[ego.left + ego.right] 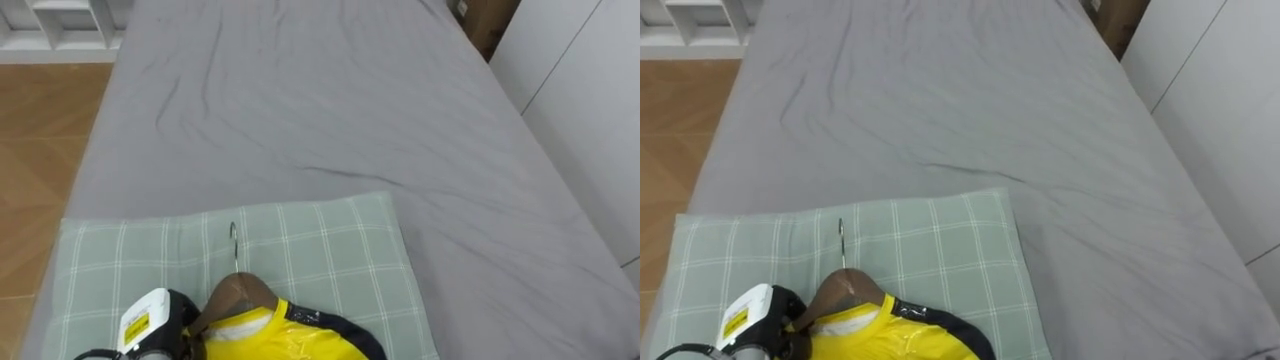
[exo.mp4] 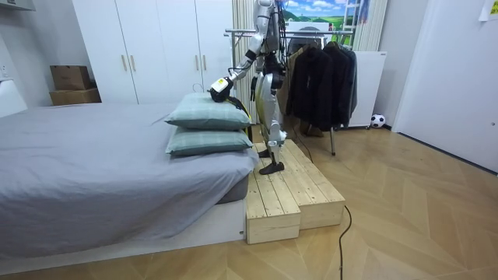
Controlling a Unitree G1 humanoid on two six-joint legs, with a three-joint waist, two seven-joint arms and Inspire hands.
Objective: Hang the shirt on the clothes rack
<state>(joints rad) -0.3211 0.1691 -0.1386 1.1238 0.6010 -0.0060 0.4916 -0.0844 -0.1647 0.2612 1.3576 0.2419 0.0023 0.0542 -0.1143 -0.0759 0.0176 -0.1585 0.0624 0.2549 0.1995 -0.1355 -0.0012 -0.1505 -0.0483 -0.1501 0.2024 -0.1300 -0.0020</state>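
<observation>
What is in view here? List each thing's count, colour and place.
Wooden hanger with metal hook: one, brown, inside the garment.
Yellow garment with dark trim: one, on the top pillow.
Green checked pillows: two, stacked at the bed's end by the platform.
Grey bed sheet: one, covering the bed.
Dark coats on a metal rail: several, behind the robot.
Tall wardrobe doors: several, white, far wall.
Cardboard boxes: two, brown, stacked beside the wardrobe.
Black-and-white ball: one, floor by the rail.
Pale wooden platform: one, under the robot, beside the bed.
Left hand: one, black, holding the hanger on the pillow.
</observation>
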